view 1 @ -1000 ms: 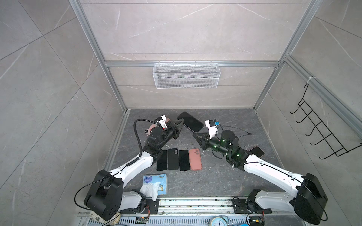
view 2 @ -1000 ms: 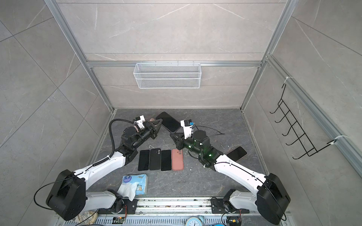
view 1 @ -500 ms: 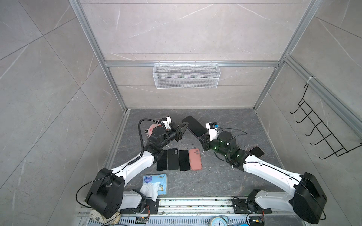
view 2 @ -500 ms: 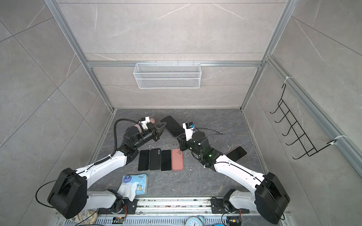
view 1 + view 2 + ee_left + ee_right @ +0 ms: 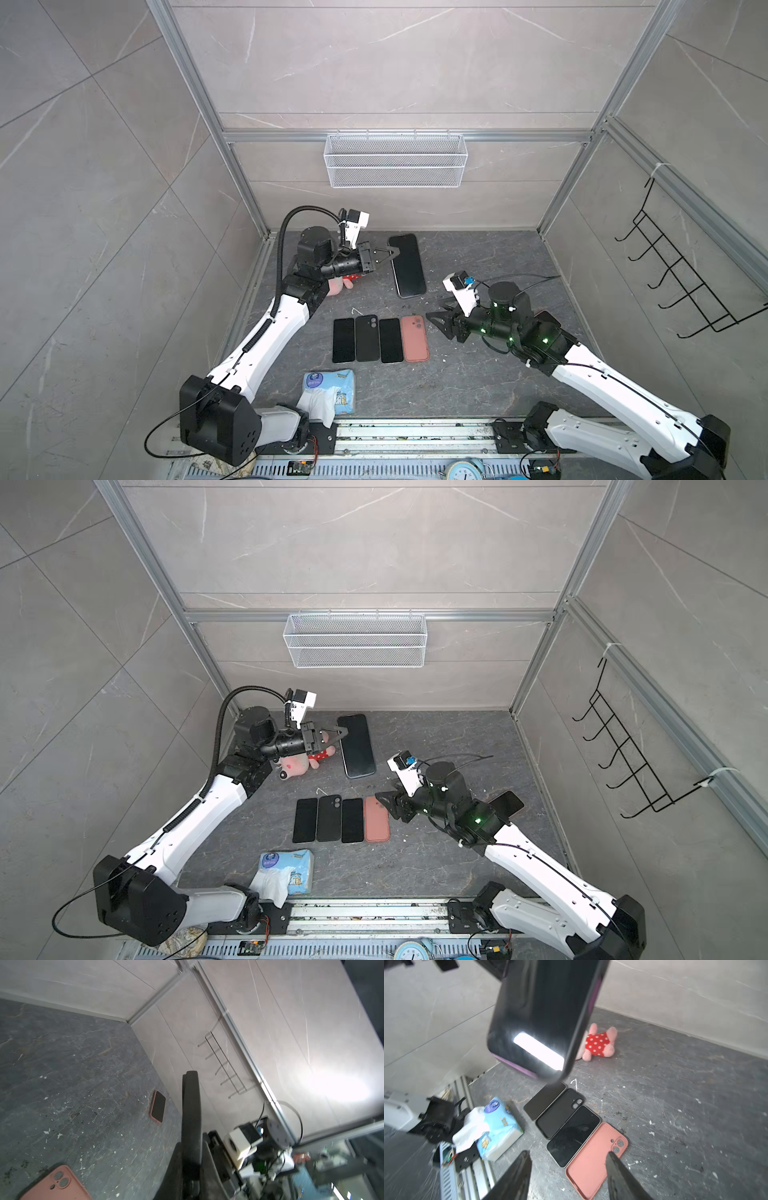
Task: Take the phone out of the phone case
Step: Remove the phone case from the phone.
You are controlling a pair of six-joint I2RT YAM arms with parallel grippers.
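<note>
My left gripper [image 5: 392, 251] is shut on the long edge of a black phone [image 5: 407, 266] and holds it above the table's far middle. In the right wrist view the phone [image 5: 537, 1016] hangs screen-side toward the camera, and a purple case rim [image 5: 517, 1067] shows around it. The left wrist view sees only its dark edge [image 5: 191, 1109] between the jaws. My right gripper [image 5: 436, 320] is open and empty, apart from the phone, low by the pink case [image 5: 414, 337]. That case ends a row with a black case and two black phones [image 5: 344, 340].
A pink plush toy [image 5: 343, 282] lies under the left wrist. A tissue pack [image 5: 330, 390] sits at the front. A phone in a pink case [image 5: 505, 804] lies behind the right arm. A wire basket [image 5: 395, 162] hangs on the back wall, a hook rack [image 5: 685, 282] on the right wall.
My right gripper opened, let go of the phone and drew back toward the front right. The left gripper kept hold and turned the phone to point toward the front.
</note>
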